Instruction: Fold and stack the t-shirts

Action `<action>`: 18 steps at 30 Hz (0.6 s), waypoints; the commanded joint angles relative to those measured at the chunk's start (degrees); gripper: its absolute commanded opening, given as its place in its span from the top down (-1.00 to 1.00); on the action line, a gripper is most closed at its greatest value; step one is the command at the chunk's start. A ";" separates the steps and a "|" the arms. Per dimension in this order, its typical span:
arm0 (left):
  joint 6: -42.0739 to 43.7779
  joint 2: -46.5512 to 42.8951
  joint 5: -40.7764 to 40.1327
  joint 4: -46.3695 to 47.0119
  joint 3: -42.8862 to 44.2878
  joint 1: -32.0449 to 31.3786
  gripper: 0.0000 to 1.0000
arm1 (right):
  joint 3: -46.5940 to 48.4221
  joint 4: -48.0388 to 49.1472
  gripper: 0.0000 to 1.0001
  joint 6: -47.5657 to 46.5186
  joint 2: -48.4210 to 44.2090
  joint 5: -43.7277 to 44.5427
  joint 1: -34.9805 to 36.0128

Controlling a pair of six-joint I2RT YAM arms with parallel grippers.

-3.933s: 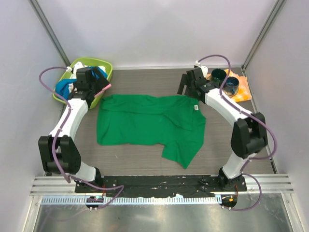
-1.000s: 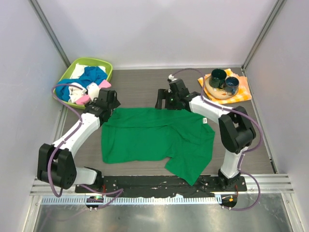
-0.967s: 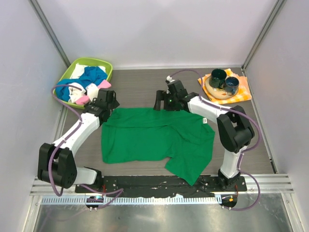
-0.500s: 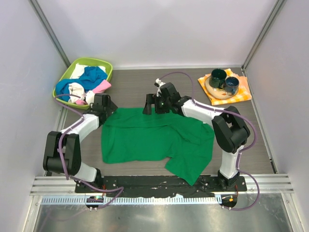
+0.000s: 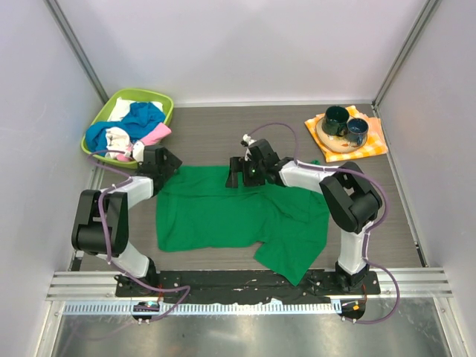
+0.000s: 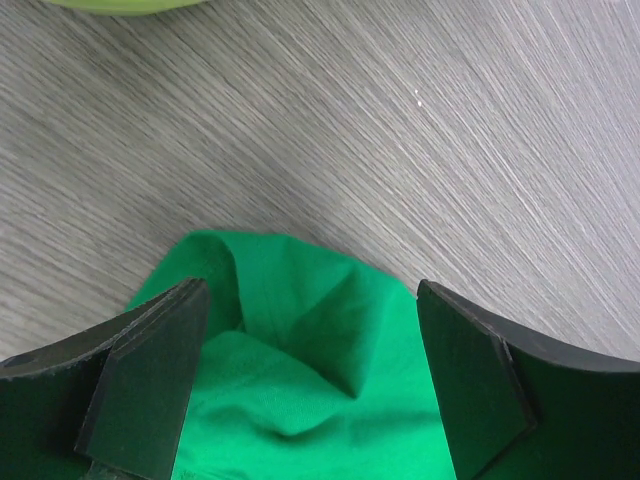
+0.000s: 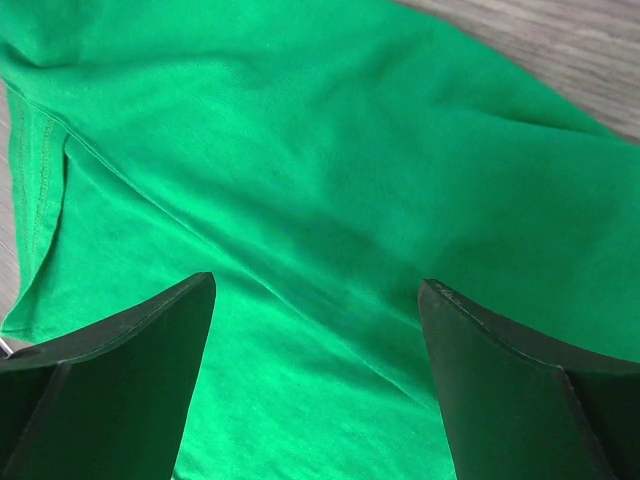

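The green t-shirt lies spread flat on the desk, running from under both end effectors back toward the arm bases. It looks laid open so that its far edge can be taken at two points. The left end effector sits at that edge's left corner, fingers wide apart and holding nothing, with a puckered corner of cloth between them. The right end effector hangs over the same edge near its middle, equally wide open and empty, above smooth cloth and a seam. I judge this to be a paired pinch being lined up.

Pale walls enclose the grey wood-grain desk. Beyond the left end effector a lime basket holds the other t-shirts. Well to the right of the right end effector, a checkered cloth carries two mugs.
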 commanded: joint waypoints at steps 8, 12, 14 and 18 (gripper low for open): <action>-1.14 5.78 2.81 8.56 0.31 3.25 -0.77 | -4.13 5.44 -0.76 -0.57 0.50 -0.99 0.01; -2.28 7.01 4.22 10.76 0.05 3.78 -0.75 | -5.80 5.79 -0.75 -0.84 0.15 -0.72 0.01; -3.07 6.84 5.10 11.47 -0.30 3.78 -0.75 | -6.59 5.88 -0.75 -1.01 0.15 -0.29 0.01; -3.95 5.44 6.07 11.38 -0.74 3.78 -0.75 | -7.30 5.97 -0.73 -1.19 -0.11 -0.20 0.01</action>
